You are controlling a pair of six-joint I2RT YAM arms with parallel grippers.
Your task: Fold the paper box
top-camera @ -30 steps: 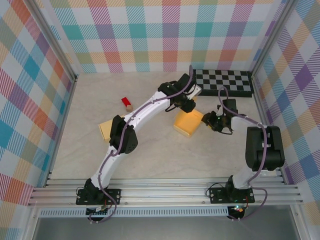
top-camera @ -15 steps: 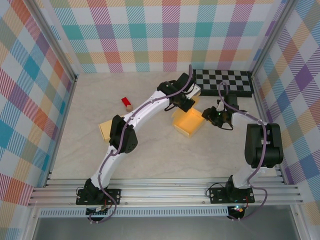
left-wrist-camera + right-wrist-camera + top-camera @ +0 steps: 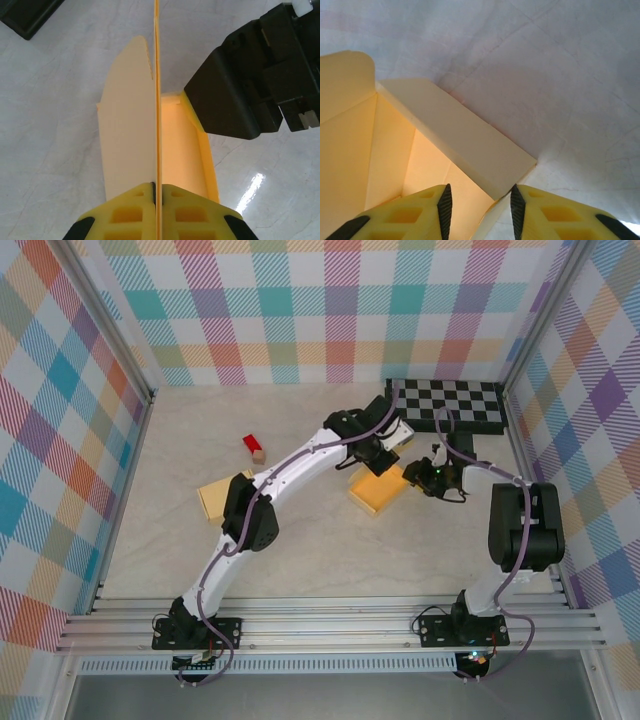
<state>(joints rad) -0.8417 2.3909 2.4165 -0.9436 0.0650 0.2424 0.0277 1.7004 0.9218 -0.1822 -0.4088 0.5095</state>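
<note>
The paper box [image 3: 377,491] is a yellow carton lying open in the middle of the table. My left gripper [image 3: 386,454] is over its far edge. In the left wrist view this gripper [image 3: 156,192] is shut on a thin upright flap [image 3: 156,75] seen edge-on, with the box's floor [image 3: 180,150] to the right. My right gripper [image 3: 421,478] is at the box's right side. Its jaws [image 3: 477,200] stand open astride the corner of a pale side wall [image 3: 460,137], with a gap on both sides. The box's inside [image 3: 380,150] lies to the left.
A red block [image 3: 252,446] and a flat yellow card piece [image 3: 214,499] lie left of the left arm. A black-and-white checkered board [image 3: 447,405] sits at the back right. The right gripper's black body [image 3: 240,95] is close beside the flap.
The left gripper has moved right along the box's far edge and shut on the flap. The right gripper has barely moved and is against the box's right side.
</note>
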